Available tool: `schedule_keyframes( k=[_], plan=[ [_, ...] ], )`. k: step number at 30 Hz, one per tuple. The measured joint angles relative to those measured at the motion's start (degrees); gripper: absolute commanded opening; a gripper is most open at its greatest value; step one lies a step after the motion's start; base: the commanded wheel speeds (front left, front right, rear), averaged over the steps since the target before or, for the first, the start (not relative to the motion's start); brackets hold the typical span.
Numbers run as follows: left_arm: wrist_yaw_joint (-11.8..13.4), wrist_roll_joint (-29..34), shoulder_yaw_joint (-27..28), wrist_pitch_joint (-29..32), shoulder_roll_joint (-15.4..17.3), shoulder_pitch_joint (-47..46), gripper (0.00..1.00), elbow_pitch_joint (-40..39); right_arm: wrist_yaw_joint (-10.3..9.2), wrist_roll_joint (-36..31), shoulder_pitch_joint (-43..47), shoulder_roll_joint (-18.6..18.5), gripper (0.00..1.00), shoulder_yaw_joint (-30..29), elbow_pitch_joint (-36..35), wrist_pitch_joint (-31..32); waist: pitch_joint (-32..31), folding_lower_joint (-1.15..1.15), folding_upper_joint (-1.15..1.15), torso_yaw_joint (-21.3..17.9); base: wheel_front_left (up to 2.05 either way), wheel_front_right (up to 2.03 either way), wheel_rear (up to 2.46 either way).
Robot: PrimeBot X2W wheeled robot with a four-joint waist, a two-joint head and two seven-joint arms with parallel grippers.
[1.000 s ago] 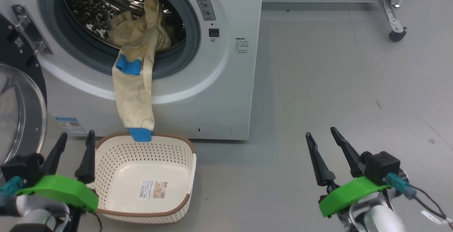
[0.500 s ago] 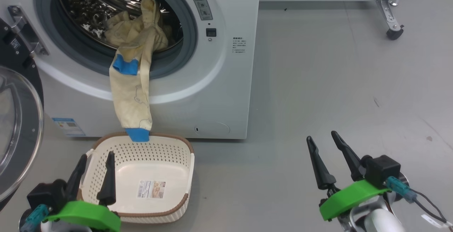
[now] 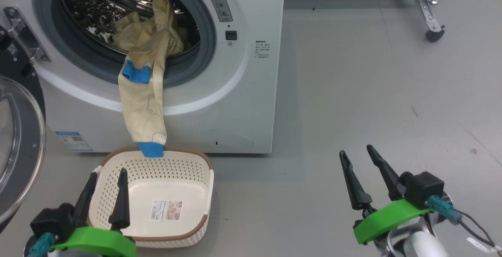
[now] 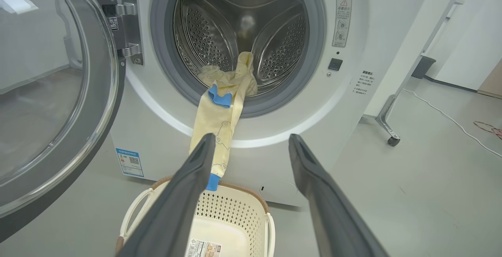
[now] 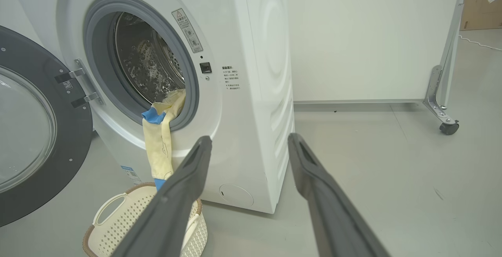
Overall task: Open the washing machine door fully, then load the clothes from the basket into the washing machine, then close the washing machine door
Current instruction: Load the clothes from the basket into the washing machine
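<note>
The white washing machine (image 3: 235,104) (image 4: 345,104) (image 5: 259,92) stands with its door (image 3: 19,131) (image 4: 59,104) (image 5: 35,131) swung wide to the left. The cream clothes (image 3: 143,92) (image 4: 221,119) (image 5: 159,147) with blue patches lie partly in the drum and hang over the grey gasket, their blue end reaching the far rim of the basket (image 3: 153,198) (image 4: 231,217) (image 5: 117,225). The basket holds nothing but its label. My left gripper (image 3: 108,176) (image 4: 251,139) is open above the basket's near left corner. My right gripper (image 3: 357,151) (image 5: 249,139) is open over bare floor, right of the machine.
A white panel on a metal foot with a castor (image 3: 431,35) (image 5: 449,127) stands at the back right. A white cable (image 4: 443,112) runs along the floor on the right of the left wrist view. Grey floor spreads to the right of the machine.
My left gripper has moved right and nearer, from beside the basket's left wall to above its near left corner. The head view has shifted a little. The right gripper has barely moved.
</note>
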Motion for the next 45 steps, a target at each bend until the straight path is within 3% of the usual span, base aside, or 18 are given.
schedule_keyframes(
  k=[19, 20, 31, 45],
  plan=[
    [-3.72, 4.26, 5.0, 0.0, -3.58, 0.19, 1.0, 1.75, 0.0, 0.0, -0.01, 0.0, 1.0, 0.15, 0.0, 0.0, 0.92, 0.0, 0.0, -0.22, 0.0, 0.0, 0.0],
    [-5.25, 4.48, 6.23, 0.0, -3.99, -1.26, 1.0, 3.65, 0.0, -0.05, -0.65, 0.0, 1.0, 0.19, -0.81, 0.0, 5.45, 0.01, 0.0, -0.47, 0.0, 0.0, 0.0],
    [-7.36, 0.09, 6.92, 0.25, -3.39, -14.25, 1.0, 11.14, 0.0, -2.15, -6.19, 0.0, 1.0, 0.7, -2.77, 0.0, 15.9, 0.02, 0.0, -1.17, 0.0, 0.0, 0.0],
    [-7.86, -5.92, 3.77, 3.85, 1.55, -36.16, 1.0, 24.12, 0.0, -3.13, -10.07, -0.01, 1.0, 1.51, -5.15, 0.0, 29.24, 0.02, 0.0, -4.27, 0.0, 0.0, 0.0]
  ],
)
